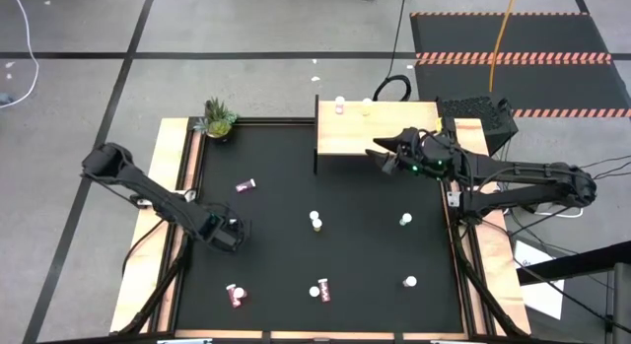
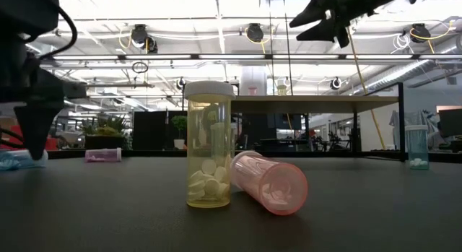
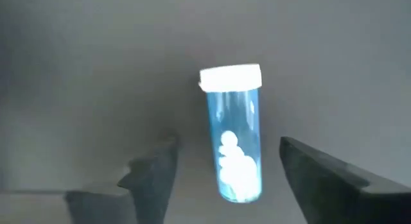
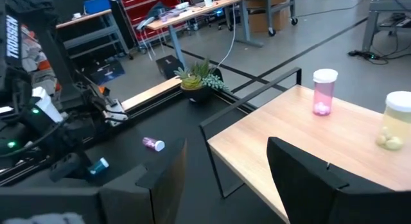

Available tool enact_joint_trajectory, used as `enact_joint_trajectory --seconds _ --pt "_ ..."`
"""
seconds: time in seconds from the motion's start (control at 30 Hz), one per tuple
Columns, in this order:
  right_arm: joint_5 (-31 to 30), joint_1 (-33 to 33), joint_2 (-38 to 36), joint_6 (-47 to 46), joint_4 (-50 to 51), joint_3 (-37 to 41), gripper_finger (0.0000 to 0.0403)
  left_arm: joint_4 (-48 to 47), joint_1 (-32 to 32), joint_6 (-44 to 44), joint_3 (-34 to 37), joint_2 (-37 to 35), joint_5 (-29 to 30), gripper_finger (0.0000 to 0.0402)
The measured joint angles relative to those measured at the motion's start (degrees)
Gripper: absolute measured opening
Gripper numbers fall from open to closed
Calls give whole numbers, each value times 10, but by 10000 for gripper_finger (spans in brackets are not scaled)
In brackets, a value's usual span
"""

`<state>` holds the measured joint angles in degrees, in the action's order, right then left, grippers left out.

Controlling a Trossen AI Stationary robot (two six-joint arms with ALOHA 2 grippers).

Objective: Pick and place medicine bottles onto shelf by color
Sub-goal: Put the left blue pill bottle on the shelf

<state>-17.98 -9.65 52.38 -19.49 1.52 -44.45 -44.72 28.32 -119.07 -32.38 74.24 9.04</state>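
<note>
High view: the shelf has just two bottles, a pink one and a yellow one, so most are left on the table. My left gripper is spread around a blue bottle lying flat, cap pointing away from me, I think. My right gripper hangs spread over the shelf.

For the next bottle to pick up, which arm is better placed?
Probably the left. The left gripper is open around a lying blue bottle, while the right gripper hangs open and empty over the shelf.
</note>
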Motion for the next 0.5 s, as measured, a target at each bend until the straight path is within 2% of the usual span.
enact_joint_trajectory --seconds 0.5 --pt "0 5 0 2 0 0 210 37 1 16 3 15 -11 111"
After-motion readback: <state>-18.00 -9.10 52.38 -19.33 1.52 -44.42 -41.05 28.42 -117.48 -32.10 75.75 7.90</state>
